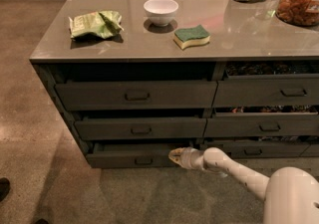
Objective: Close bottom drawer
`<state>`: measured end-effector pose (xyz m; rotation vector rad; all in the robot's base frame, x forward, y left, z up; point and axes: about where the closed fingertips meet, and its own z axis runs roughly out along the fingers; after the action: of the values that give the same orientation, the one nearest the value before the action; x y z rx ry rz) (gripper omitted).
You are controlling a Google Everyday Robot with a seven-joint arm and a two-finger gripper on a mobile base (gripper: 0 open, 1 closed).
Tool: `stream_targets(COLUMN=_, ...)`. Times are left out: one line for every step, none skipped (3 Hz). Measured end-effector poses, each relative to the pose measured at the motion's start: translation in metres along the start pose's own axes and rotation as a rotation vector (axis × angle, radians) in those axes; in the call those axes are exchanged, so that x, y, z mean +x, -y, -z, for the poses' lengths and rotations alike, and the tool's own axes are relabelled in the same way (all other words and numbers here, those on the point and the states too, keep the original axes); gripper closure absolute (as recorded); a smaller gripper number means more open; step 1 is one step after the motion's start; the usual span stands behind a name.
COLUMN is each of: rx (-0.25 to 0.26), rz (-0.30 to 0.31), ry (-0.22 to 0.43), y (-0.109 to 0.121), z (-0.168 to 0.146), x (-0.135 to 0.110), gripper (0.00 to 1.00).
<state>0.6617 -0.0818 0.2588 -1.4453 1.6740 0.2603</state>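
The bottom drawer (pixel 124 158) is the lowest dark grey drawer of the left stack, with a low flat front and a small dark pull (pixel 143 161). It stands slightly out from the cabinet, with only a narrow dark gap above its front. My gripper (pixel 174 156) is at the right end of the drawer front, touching it. My white arm (pixel 239 173) reaches in from the lower right.
Two taller grey drawers (pixel 137 94) sit above it, and another drawer stack (pixel 266 91) stands to the right. On the grey counter lie a green bag (pixel 95 24), a white bowl (pixel 160 10) and a green-yellow sponge (pixel 191 36). Brown floor lies in front.
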Motion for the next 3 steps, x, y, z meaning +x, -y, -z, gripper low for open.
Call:
stream_targets(rx=-0.016, rz=-0.011, ry=-0.002, y=-0.01, z=0.011, x=0.002, gripper=0.95)
stream_targets(rx=-0.06, rz=-0.05, ry=-0.031, y=-0.025, z=0.005, x=0.018, gripper=1.0)
stream_targets(rx=-0.1, rz=-0.087, ry=-0.061, y=-0.035, z=-0.012, x=0.035, gripper=1.0)
